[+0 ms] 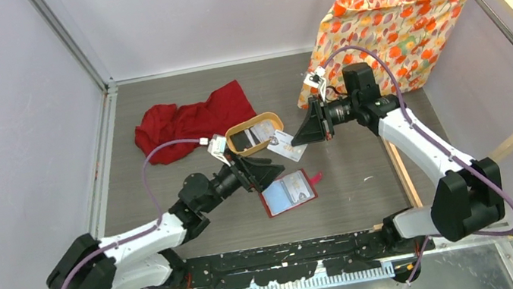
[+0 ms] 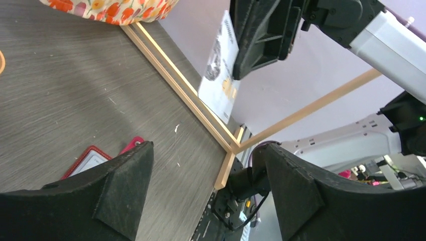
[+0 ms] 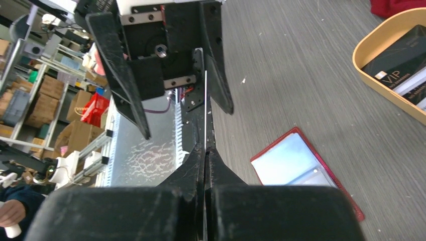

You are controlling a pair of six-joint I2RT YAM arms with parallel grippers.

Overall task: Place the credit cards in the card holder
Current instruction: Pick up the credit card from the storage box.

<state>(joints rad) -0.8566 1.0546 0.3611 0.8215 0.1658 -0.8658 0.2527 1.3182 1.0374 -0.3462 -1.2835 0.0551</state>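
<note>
The card holder (image 1: pixel 288 192) is a small red wallet lying open on the table, with pale inner pockets; it also shows in the right wrist view (image 3: pixel 296 165) and partly in the left wrist view (image 2: pixel 88 159). My right gripper (image 1: pixel 298 137) is shut on a whitish credit card (image 1: pixel 289 146), held in the air above and behind the wallet. That card is seen edge-on in the right wrist view (image 3: pixel 206 110) and flat in the left wrist view (image 2: pixel 221 75). My left gripper (image 1: pixel 273 173) is open and empty, in the air just behind the wallet's left half, facing the held card. More cards (image 1: pixel 252 136) lie in the tray.
An oval tan wooden tray (image 1: pixel 270 120) stands behind the wallet; a dark VIP card (image 3: pixel 402 57) lies in it. A red cloth (image 1: pixel 188 120) lies at the back left. A flowered fabric bag (image 1: pixel 390 29) hangs at the back right. A wooden strip (image 2: pixel 181 85) runs along the table's right edge.
</note>
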